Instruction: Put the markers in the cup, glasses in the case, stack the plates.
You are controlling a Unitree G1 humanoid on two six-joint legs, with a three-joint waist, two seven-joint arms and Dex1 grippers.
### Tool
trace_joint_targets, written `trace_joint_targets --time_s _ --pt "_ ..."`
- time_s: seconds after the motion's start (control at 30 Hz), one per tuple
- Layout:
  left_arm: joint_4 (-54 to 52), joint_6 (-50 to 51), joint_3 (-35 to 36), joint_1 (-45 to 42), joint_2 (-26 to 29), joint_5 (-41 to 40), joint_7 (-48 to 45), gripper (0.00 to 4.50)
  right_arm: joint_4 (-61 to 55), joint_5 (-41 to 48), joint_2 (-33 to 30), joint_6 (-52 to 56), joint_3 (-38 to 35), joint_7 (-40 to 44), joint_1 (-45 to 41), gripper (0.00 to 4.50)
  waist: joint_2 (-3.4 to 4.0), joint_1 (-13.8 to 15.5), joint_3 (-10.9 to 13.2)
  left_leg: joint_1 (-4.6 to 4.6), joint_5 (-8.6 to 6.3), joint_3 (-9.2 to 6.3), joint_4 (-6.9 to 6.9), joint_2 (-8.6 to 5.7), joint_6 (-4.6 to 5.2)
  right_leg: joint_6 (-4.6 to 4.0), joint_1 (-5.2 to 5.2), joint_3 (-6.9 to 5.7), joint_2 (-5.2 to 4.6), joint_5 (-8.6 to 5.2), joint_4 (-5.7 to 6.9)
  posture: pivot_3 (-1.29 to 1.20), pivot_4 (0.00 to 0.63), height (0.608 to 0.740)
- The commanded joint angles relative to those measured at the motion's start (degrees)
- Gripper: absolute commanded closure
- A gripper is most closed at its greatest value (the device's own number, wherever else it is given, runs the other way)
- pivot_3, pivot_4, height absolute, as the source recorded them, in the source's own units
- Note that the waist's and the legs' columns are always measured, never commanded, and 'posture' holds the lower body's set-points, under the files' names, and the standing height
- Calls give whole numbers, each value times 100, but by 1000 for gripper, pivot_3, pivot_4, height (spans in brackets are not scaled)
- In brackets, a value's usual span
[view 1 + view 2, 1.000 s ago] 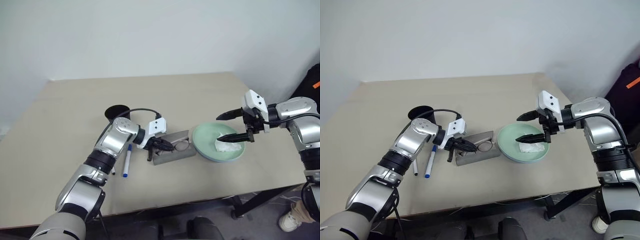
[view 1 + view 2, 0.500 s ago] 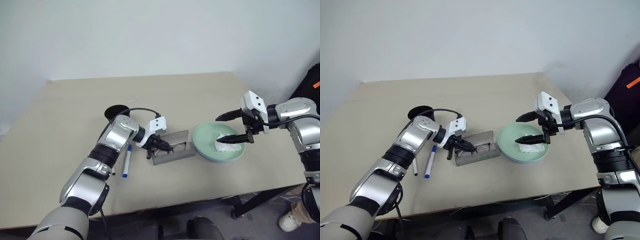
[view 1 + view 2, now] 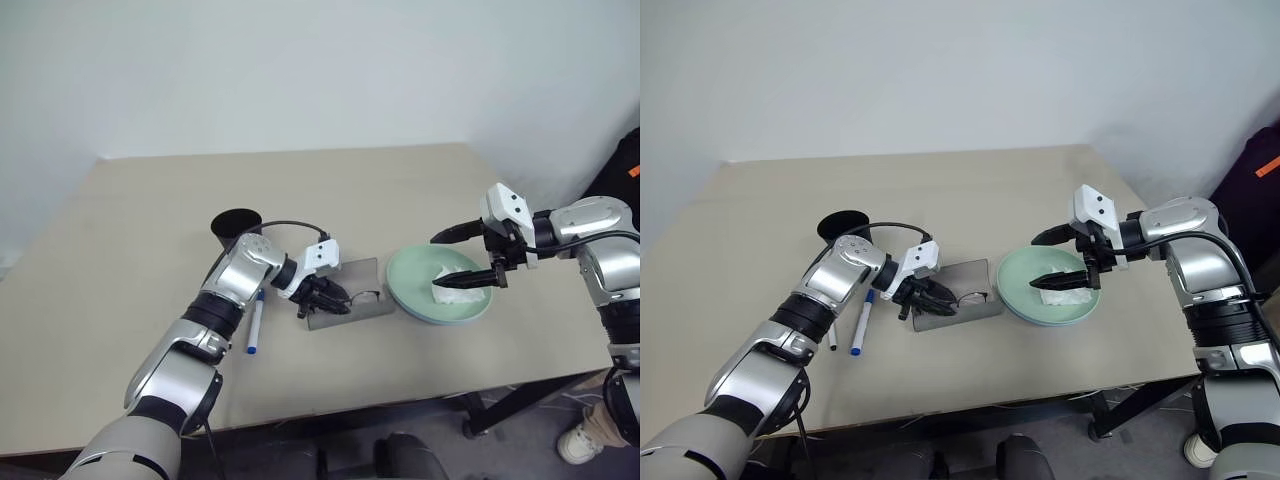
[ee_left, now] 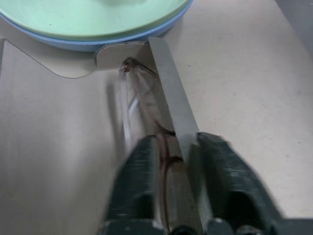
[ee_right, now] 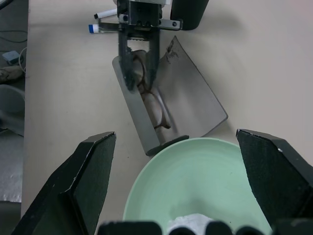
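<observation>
Beige table (image 3: 400, 190), glasses (image 5: 155, 110) in case (image 5: 195, 100)

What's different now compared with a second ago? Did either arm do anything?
The left gripper has parted its fingers and let go of the glasses, which now lie inside the open case; a second ago it was pinched shut on them over the case. The right gripper has stayed open above the green plate with the tissue. The cup and blue-capped marker have not moved.
</observation>
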Motion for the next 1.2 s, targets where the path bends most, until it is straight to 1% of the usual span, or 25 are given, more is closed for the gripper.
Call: trace_joint_targets --time_s 0.03,0.23,0.27,0.37,0.5,0.53,0.67,0.87,1.07,1.2 --pt "-225 -148 302 -254 23 -81 177 1761 -165 118 -42 -25 -137 -29 -38 216 0 -2 0 0 0 0 1 0 0 1 0 1 0 1 0 0 0 738" --pt "-869 595 762 -495 44 -628 76 1761 -139 100 -40 -51 -129 -28 -50 216 0 1 0 -4 0 0 8 0 1 4 0 0 0 5 0 0 0 738" --pt "-956 764 798 -535 77 -674 79 2144 -138 99 -38 -55 -127 -27 -52 216 0 1 0 -5 -1 -1 8 -1 2 5 1 0 0 5 -1 0 0 738" --pt "-1214 995 831 -529 222 -771 -18 2995 -124 93 -19 -63 -115 -30 -77 216 0 -6 0 -3 -1 -1 8 -4 3 8 2 1 0 6 -2 0 0 738" --pt "-979 983 897 -535 268 -703 355 4326 -84 86 12 -79 -95 -21 -123 216 1 -3 0 -1 -1 -1 8 -3 3 8 1 1 0 7 1 0 0 738" --pt "-826 913 876 -518 269 -594 548 4455 -79 84 18 -81 -90 -20 -134 216 0 -2 0 -1 0 -2 8 -3 3 8 2 1 0 7 1 0 0 738" --pt "-315 675 810 -459 221 -228 1269 4455 -87 85 14 -80 -80 13 -154 216 0 -1 0 -2 0 -1 12 -3 4 14 4 2 0 11 0 0 0 738" --pt "422 283 744 -413 187 166 1829 4455 -81 62 -62 -119 -95 68 -120 216 0 0 0 -5 -1 -1 13 -6 5 21 2 3 -1 17 -2 0 0 738" --pt "790 35 741 -383 29 281 1968 4455 -148 86 -96 -81 -117 59 -80 216 0 9 0 -7 -1 -2 13 -7 5 21 2 2 -4 17 -3 0 0 738" --pt "694 59 714 -307 -36 296 1889 4455 -147 90 -86 -71 -120 46 -91 216 0 5 0 -9 -2 -1 14 -9 6 23 2 3 -6 18 -5 0 0 738"
